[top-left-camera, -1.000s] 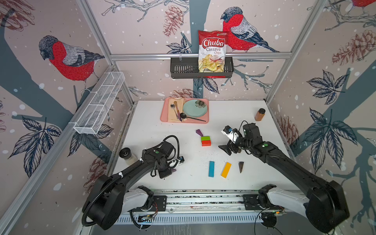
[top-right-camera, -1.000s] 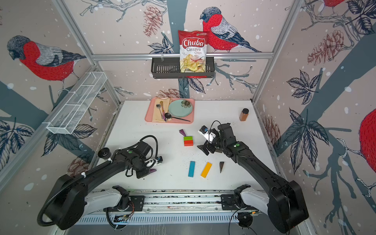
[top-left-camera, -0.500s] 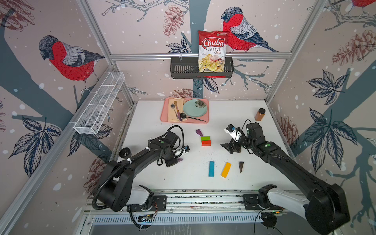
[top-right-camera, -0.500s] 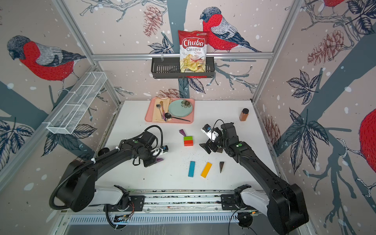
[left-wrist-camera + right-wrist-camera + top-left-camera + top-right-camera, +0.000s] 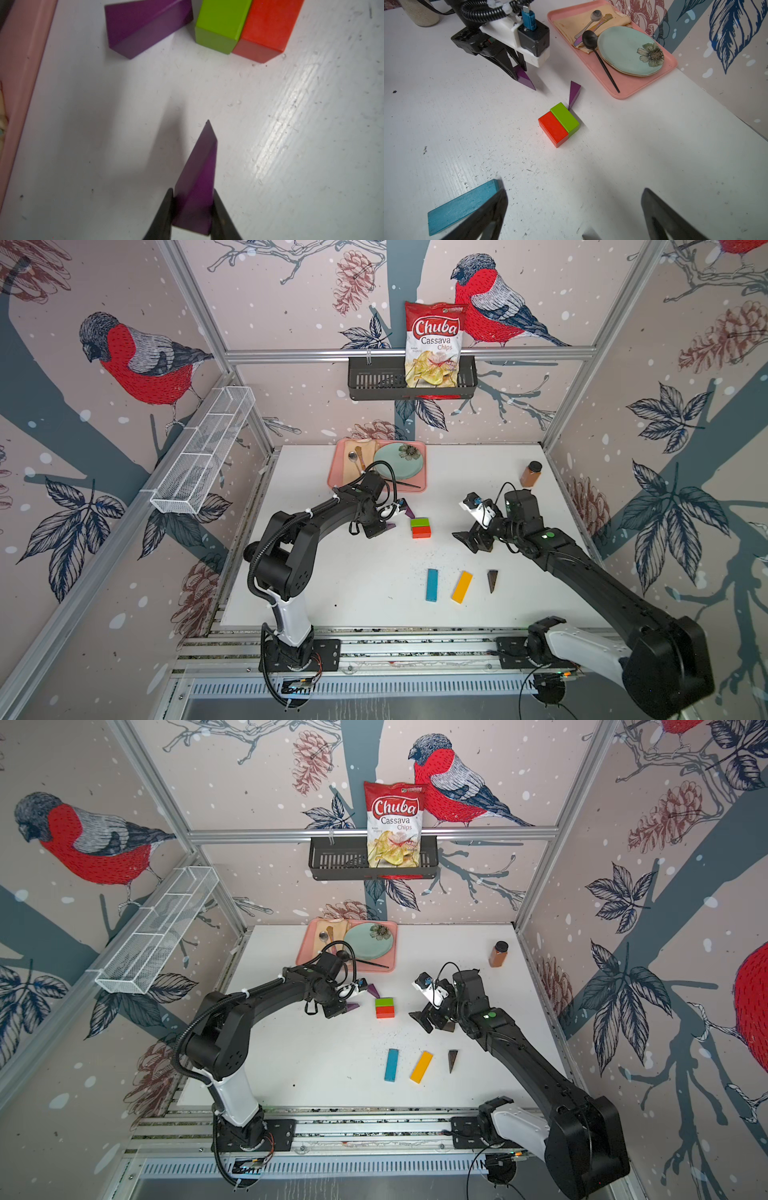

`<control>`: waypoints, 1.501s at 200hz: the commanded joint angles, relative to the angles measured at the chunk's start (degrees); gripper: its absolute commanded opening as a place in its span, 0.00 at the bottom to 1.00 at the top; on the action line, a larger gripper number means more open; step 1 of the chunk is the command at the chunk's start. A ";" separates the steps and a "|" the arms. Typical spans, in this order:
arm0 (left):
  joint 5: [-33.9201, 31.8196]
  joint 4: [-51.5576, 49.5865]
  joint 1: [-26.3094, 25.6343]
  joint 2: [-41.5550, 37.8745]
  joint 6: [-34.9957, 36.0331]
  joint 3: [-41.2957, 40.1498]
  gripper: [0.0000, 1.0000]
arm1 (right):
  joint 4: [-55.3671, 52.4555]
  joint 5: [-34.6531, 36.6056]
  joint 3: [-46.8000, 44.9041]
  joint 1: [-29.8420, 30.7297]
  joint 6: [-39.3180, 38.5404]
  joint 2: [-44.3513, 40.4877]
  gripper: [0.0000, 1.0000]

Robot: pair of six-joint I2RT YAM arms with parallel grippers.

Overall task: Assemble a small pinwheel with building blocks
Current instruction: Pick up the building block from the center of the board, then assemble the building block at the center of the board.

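Note:
The red-and-green hub (image 5: pixel 420 527) (image 5: pixel 385 1007) (image 5: pixel 558 124) sits mid-table. One purple wedge (image 5: pixel 409 512) (image 5: pixel 145 25) (image 5: pixel 574 93) lies on the table, its tip at the green brick's far left corner. My left gripper (image 5: pixel 384 526) (image 5: pixel 192 191) is shut on a second purple wedge (image 5: pixel 199 166) (image 5: pixel 525 80), held about level just left of the hub. A blue bar (image 5: pixel 432 585) (image 5: pixel 460 205), a yellow bar (image 5: pixel 462 587) and a brown wedge (image 5: pixel 492 580) lie near the front. My right gripper (image 5: pixel 471 542) (image 5: pixel 574 192) stands open right of the hub, nothing between its fingers.
A pink tray (image 5: pixel 338 472) with a plate and spoons sits at the back, close behind the left arm. A brown spice bottle (image 5: pixel 530 474) stands at the back right. A pale jar (image 5: pixel 419 10) stands at the left.
The left gripper has carried its purple wedge from the front left up towards the hub. The right arm has barely shifted.

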 commanded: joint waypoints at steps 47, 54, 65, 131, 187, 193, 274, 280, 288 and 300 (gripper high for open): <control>2.48 -2.79 -2.45 3.67 1.55 3.65 0.22 | -0.39 -0.38 -0.11 -0.89 0.02 -0.78 0.99; 2.54 -3.22 -2.76 3.77 1.46 3.65 0.22 | -0.29 -0.45 -0.19 -0.98 -0.03 -0.82 1.00; 2.68 -3.89 -3.15 3.97 1.24 3.59 0.22 | -0.32 -0.59 -0.20 -1.09 -0.07 -0.83 0.99; 3.93 -5.76 -3.70 4.86 0.40 3.86 0.24 | -0.30 -1.08 -0.38 -1.37 -0.38 -0.64 0.99; 3.82 -7.04 -4.23 6.82 -0.38 6.36 0.24 | -0.08 -0.97 -1.13 -1.76 -0.15 -1.49 0.99; 3.90 -7.04 -4.22 6.88 -0.39 6.49 0.24 | -0.08 -0.99 -1.24 -1.72 -0.12 -1.60 0.99; 3.60 -8.38 -5.20 9.24 -0.21 9.40 0.26 | -0.17 -1.22 -1.85 -2.42 -0.35 -2.26 1.00; 3.51 -8.42 -5.16 9.33 -0.21 9.39 0.25 | -0.21 -1.34 -1.87 -2.53 -0.38 -2.29 0.99; 3.39 -8.54 -5.15 9.51 -0.13 9.43 0.26 | -0.17 -1.35 -1.97 -2.57 -0.40 -2.31 0.99; 3.36 -8.52 -5.21 9.68 -0.21 9.65 0.26 | -0.22 -1.44 -2.06 -2.72 -0.45 -2.32 0.99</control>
